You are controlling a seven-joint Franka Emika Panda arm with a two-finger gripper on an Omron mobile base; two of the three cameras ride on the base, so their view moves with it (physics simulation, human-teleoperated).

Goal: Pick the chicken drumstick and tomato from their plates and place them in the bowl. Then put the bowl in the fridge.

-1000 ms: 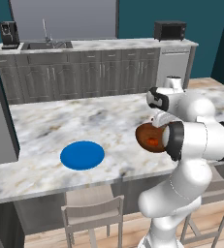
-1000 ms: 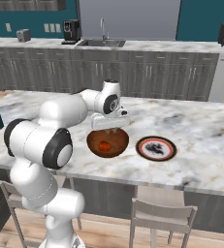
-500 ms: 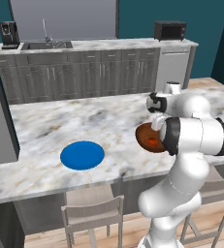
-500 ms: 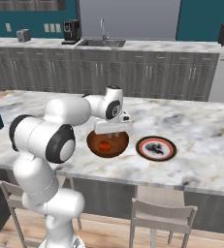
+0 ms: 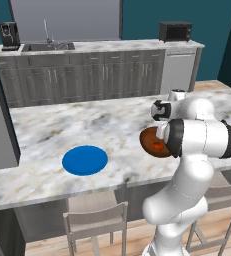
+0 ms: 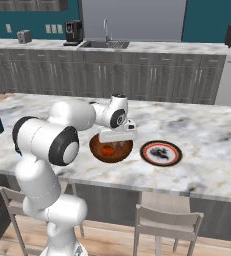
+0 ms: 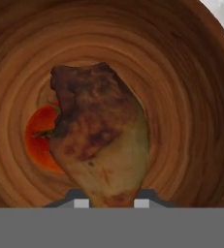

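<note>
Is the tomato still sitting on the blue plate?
No, the blue plate is bare; the tomato lies inside the bowl beside the chicken drumstick.

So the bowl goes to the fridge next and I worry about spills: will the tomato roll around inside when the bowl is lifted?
Probably a little. The tomato is round, so it could roll. The bowl looks deep, and the chicken drumstick will lie by it once let go, likely limiting its travel.

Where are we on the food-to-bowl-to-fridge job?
Done: tomato lies in the bowl; both plates, blue and brown-rimmed, are bare. In hand: gripper holds the drumstick down inside the bowl, not yet released. Left: let go, then move the bowl to the fridge.
</note>
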